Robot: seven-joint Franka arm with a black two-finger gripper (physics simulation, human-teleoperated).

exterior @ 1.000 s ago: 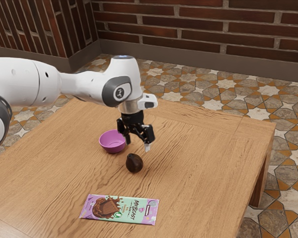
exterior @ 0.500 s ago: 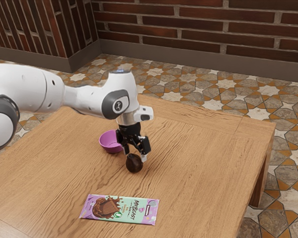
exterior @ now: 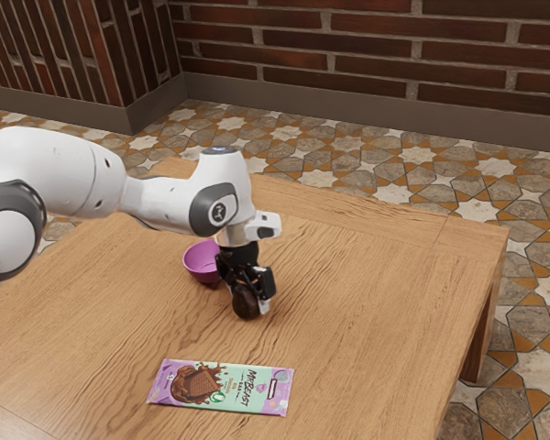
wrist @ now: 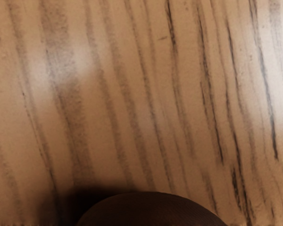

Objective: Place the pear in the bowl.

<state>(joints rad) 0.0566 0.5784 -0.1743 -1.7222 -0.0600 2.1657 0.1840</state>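
The gripper (exterior: 247, 298) is low over the table, its fingers standing apart around the dark brown pear (exterior: 245, 306). One finger is on the pear's side toward the exterior view's right; the other is partly hidden. The pear rests on the wood. Just beyond the gripper, toward the exterior view's upper left, stands the pink-purple bowl (exterior: 199, 263), partly covered by the hand. In the wrist view the rounded top of the pear (wrist: 151, 209) appears at the lower edge, dark against the wood grain.
A chocolate bar in a purple and mint wrapper (exterior: 222, 387) lies flat near the exterior view's lower edge. The wooden table (exterior: 376, 302) has its far corner and a leg toward the exterior view's right.
My hand has come down from above, bringing its fingers to either side of the pear. The pear, the bowl and the chocolate bar have stayed where they were.
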